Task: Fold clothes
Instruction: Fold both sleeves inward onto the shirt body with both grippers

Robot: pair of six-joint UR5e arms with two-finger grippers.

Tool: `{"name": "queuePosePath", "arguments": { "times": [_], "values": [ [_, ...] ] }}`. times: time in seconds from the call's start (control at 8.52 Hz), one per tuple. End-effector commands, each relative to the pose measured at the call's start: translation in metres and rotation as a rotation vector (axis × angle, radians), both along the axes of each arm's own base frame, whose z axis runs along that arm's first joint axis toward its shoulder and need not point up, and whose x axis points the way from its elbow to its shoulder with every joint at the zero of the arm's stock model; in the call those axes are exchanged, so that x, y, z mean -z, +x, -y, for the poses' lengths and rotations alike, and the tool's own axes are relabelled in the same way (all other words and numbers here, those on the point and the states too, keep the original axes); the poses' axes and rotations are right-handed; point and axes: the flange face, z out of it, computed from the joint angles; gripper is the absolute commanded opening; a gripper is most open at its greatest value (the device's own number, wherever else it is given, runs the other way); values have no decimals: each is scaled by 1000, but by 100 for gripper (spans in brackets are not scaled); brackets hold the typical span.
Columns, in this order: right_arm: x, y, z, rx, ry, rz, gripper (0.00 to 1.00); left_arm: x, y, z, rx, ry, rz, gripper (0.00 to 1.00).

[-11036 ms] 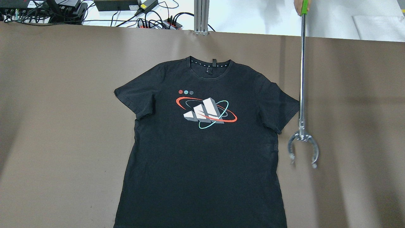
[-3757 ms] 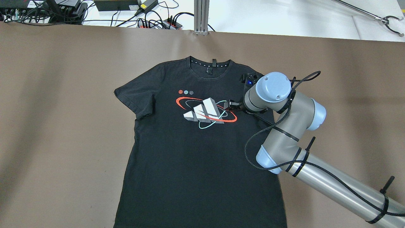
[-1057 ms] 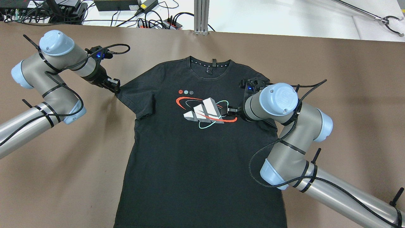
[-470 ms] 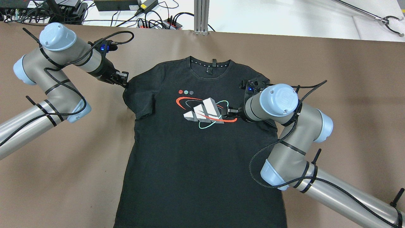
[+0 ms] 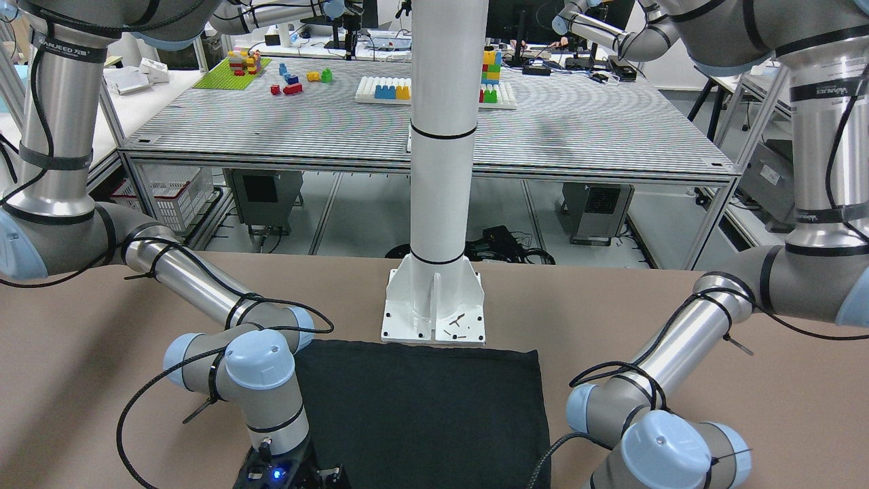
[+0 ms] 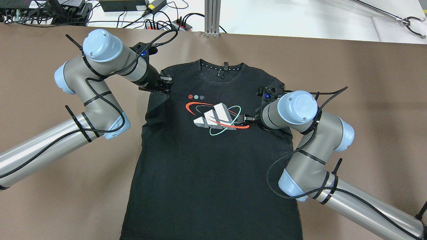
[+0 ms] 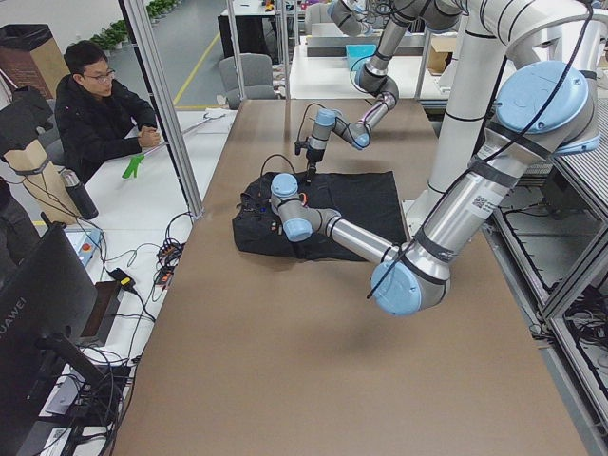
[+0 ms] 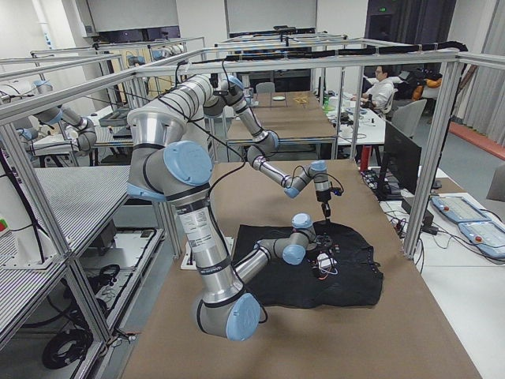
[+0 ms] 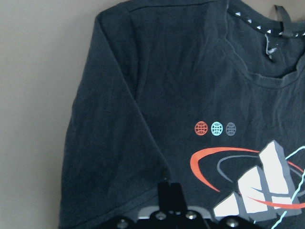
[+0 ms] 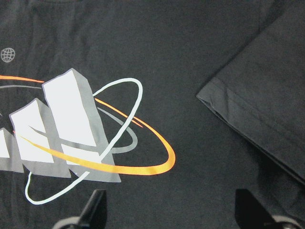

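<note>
A black T-shirt with a red, white and teal print lies flat on the brown table, collar away from me. My left gripper is shut on the sleeve on my left side and holds it folded inward over the chest; its shut fingertips show in the left wrist view. My right gripper is open and empty just above the print's right end, its jaws apart in the right wrist view. The sleeve on my right side lies folded over the body.
A metal reach-grabber tool lies on the white bench beyond the table's far right. Power strips and cables line the far edge. The white post base stands at the shirt's hem. An operator sits at the far side.
My left gripper has moved right, carrying the sleeve from beside the shirt inward over the chest. My right gripper has shifted slightly right and stayed open.
</note>
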Motion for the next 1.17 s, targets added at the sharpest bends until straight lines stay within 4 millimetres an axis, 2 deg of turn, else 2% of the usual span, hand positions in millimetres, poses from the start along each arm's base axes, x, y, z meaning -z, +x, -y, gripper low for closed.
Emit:
{"name": "queuePosePath", "arguments": {
  "times": [0.0,0.12,0.23,0.35,0.59,0.82,0.94,1.06],
  "values": [
    [-6,0,0,3,-1,-9,95,1,18,8,18,-13,29,0],
    [-7,0,0,3,-2,-11,95,1,25,6,35,-3,38,0],
    [-6,0,0,0,-4,-8,95,-2,39,-1,54,-4,49,0],
    [-8,0,0,1,-4,-10,95,10,51,-5,64,-17,38,0],
    [-13,1,0,4,-5,-17,95,17,75,-14,65,-26,40,0],
    [-18,2,-1,4,-11,-24,95,18,85,-20,83,-23,47,0],
    [-18,2,-1,3,-12,-24,95,13,90,-20,80,-27,54,8],
    [-17,1,-2,-1,-18,-20,95,13,91,-19,81,-32,55,70]
  ]
}}
